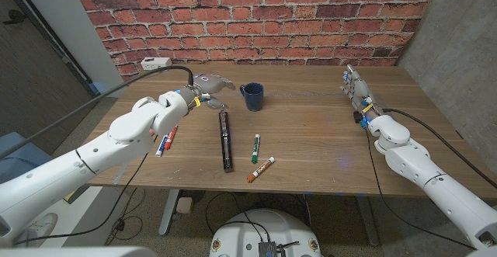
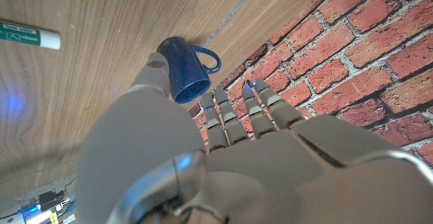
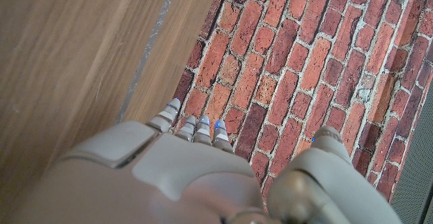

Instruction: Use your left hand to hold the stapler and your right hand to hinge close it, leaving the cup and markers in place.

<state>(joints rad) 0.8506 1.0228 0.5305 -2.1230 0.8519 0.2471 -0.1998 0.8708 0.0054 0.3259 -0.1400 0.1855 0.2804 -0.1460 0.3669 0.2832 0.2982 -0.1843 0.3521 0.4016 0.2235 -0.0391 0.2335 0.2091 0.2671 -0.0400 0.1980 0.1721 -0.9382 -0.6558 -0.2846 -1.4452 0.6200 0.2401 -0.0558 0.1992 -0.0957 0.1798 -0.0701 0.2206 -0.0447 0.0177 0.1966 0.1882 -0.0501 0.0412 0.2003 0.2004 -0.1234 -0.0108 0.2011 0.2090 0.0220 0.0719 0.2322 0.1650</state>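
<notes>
The stapler (image 1: 225,139) lies hinged open, a long dark bar stretched out on the middle of the wooden table (image 1: 311,133). My left hand (image 1: 208,85) hovers just beyond its far end with fingers apart and nothing in them. To the right of that hand stands the blue cup (image 1: 251,96); the left wrist view has the cup (image 2: 184,70) past my left hand (image 2: 223,156). A green marker (image 1: 255,147) and an orange marker (image 1: 261,168) lie right of the stapler. My right hand (image 1: 356,86) stands open at the far right, fingers straight, holding nothing.
A red and a blue marker (image 1: 165,140) lie side by side left of the stapler, under my left forearm. A white socket box (image 1: 156,63) sits at the back left by the brick wall (image 1: 256,16). The right wrist view has my right hand (image 3: 169,176) against the wall.
</notes>
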